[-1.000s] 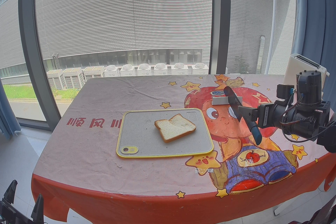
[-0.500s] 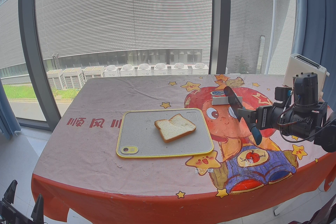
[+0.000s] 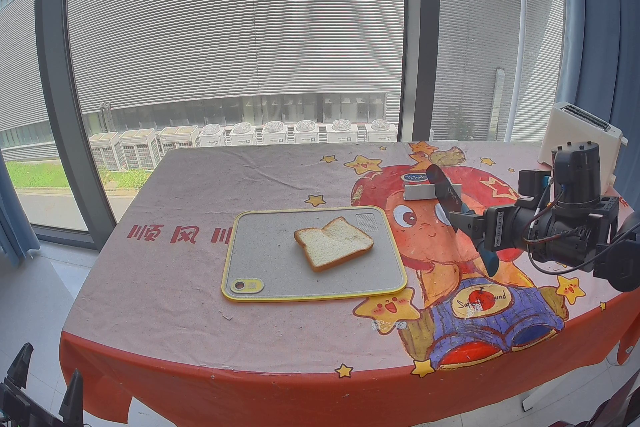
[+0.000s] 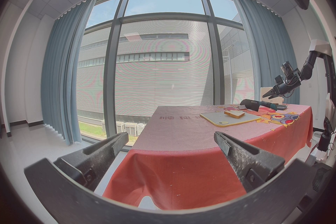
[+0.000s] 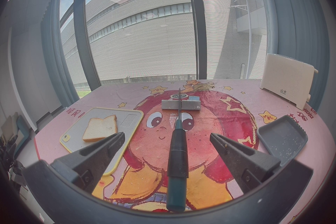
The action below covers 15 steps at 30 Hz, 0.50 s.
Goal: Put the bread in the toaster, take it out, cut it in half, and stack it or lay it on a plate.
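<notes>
A slice of bread (image 3: 333, 243) lies flat on the grey, yellow-rimmed cutting board (image 3: 267, 261) at the table's middle. To its right a knife (image 3: 467, 221) has its blade leaning on a small grey holder (image 3: 420, 191) and its teal handle (image 5: 177, 161) lying on the cloth. My right gripper (image 3: 460, 223) hovers open just over the knife, its fingers (image 5: 105, 147) on either side of the handle without touching it. The cream toaster (image 3: 579, 129) stands at the far right corner. My left gripper (image 4: 171, 135) hangs open, low beside the table's front left corner.
A dark rectangular tray (image 5: 282, 137) lies on the cloth near the toaster (image 5: 287, 79). The red cartoon-print tablecloth (image 3: 200, 328) hangs over the table's edges. Large windows stand right behind the table.
My right arm has shifted a little to the left and lower, closing in on the knife. Bread, board and knife have not moved.
</notes>
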Tool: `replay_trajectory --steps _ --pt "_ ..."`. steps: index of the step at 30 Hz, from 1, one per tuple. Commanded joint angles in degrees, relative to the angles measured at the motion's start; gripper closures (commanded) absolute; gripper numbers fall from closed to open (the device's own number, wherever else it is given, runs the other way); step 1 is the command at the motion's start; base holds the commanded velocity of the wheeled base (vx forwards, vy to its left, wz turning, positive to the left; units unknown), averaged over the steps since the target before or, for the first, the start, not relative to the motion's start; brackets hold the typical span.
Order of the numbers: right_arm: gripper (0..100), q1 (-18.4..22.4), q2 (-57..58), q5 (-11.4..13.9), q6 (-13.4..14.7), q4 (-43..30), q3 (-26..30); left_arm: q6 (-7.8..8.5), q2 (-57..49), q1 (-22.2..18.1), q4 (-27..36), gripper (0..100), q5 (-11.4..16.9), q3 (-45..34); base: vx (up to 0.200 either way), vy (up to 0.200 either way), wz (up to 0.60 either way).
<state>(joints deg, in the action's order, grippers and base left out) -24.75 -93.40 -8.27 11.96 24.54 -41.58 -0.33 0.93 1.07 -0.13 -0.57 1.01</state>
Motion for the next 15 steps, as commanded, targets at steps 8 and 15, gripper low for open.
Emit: replay_trajectory --steps 8,15 --pt "0 -0.04 -0.20 0.00 -0.01 -0.02 0.01 -0.11 -0.93 -0.02 -0.04 0 -0.04 -1.01 0.000 0.000 0.00" --pt "0 0.05 -0.46 0.00 -0.01 -0.11 0.01 -0.02 -0.93 -0.02 -0.04 0 -0.04 -1.01 0.000 0.000 0.00"
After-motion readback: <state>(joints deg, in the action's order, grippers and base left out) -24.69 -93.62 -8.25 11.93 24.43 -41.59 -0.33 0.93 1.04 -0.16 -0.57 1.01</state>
